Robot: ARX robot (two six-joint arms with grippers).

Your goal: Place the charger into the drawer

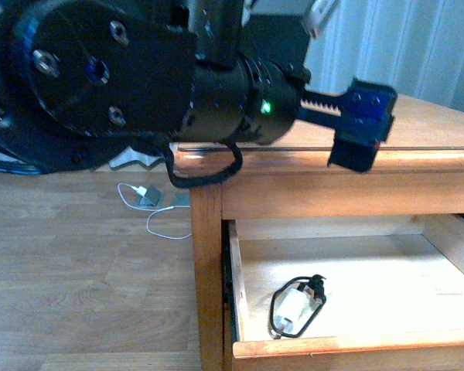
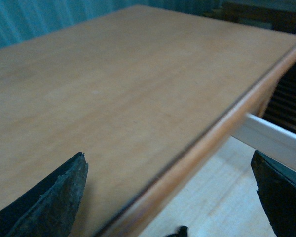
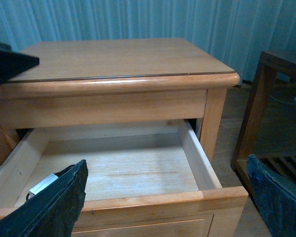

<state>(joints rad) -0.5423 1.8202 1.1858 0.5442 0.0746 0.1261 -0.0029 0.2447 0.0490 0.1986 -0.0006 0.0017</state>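
The charger, a white plug block with a black cable looped round it, lies inside the open drawer near its front left corner. My left gripper is open and empty, hovering over the tabletop's front edge, above and to the right of the charger. In the left wrist view its fingers straddle the table edge, with a bit of black cable below. My right gripper is open and empty in front of the drawer. Its finger half hides the charger.
The honey-coloured bedside table stands over the drawer. A white plug with white cable and a grey device lies on the wooden floor to the left. A dark wooden side table stands to the right. Curtains hang behind.
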